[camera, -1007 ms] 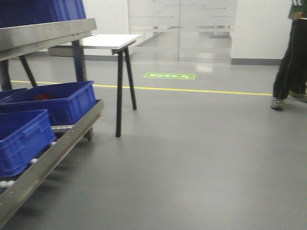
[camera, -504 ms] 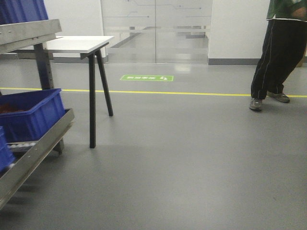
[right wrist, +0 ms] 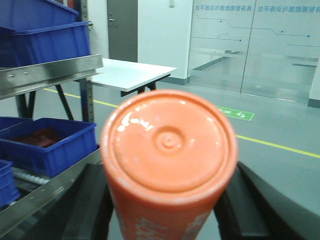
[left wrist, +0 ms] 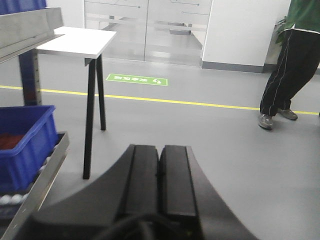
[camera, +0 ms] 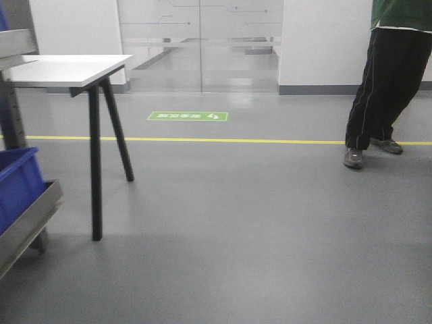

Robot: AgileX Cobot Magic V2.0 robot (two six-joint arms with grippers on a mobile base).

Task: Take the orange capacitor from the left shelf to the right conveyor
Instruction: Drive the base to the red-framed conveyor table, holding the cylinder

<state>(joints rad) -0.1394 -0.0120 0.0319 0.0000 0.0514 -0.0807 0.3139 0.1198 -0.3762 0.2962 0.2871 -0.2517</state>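
Orange capacitor [right wrist: 169, 150] with white print down its side, between black fingers [right wrist: 92, 205] of right gripper [right wrist: 167, 192]. Left of fingers: blue bins [right wrist: 50, 145], silver left shelf [right wrist: 50, 72], white table [right wrist: 132, 72]. Left gripper [left wrist: 160, 155] black. Beyond its fingers: grey floor [left wrist: 210, 130], yellow line [left wrist: 165, 101], green sign [left wrist: 136, 79] with white marks, black trousers [left wrist: 287, 70] with white side stripe.

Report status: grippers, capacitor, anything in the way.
Left gripper shut, empty. Right gripper shut on capacitor. Conveyor not in view. Person standing ahead right, table ahead left.
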